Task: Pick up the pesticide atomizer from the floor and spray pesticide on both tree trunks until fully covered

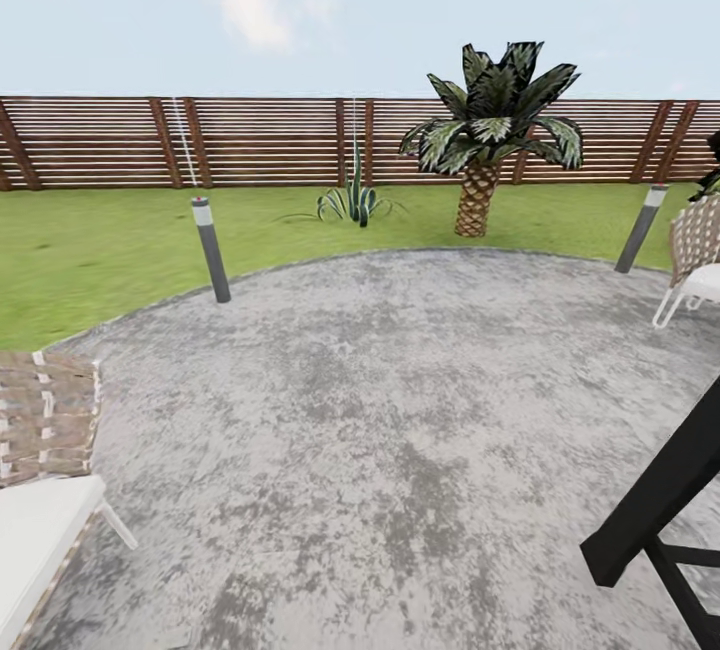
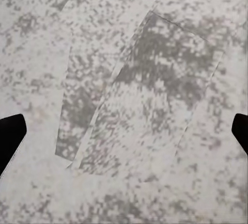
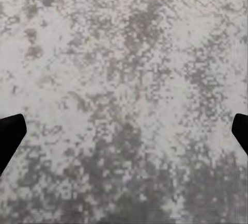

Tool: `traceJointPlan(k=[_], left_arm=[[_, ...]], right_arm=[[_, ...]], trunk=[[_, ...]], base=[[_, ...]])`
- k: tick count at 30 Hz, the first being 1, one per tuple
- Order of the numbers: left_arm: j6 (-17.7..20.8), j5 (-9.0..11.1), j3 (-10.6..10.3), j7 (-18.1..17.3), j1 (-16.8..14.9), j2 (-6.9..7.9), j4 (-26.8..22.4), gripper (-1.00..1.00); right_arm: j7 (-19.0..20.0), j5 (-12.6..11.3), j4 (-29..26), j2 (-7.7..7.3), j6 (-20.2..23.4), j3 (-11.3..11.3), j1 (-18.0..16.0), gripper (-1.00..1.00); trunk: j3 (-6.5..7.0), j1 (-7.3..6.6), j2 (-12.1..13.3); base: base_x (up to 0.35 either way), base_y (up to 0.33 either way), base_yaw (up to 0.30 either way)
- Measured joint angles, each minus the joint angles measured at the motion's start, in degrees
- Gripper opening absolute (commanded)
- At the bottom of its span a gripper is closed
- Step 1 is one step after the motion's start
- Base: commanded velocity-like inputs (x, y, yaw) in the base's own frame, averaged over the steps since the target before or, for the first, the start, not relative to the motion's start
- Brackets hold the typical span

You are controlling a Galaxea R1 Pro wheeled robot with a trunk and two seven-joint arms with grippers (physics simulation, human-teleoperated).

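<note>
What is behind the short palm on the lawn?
Behind the short palm stands the brown slatted wooden fence, with pale sky above it. The palm's crown covers some of its slats.

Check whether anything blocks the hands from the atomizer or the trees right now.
Cannot be judged from here: these views give no atomizer or tall tree trunk to measure against. Both hands hang open over the mottled grey paving. Ahead stand a short palm, two bollard lights, the lawn and the slat fence.
</note>
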Motion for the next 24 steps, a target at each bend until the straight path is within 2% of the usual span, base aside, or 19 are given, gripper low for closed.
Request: traceJointPlan(k=[24], left_arm=[[0.0,0.0,0.0,-0.01,0.02,0.0,-0.01,1.0]], right_arm=[[-0.06,0.06,0.04,0.02,-0.01,0.08,0.0,1.0]], trunk=[[0.0,0.0,0.0]], base=[[0.34,0.0,0.009]])
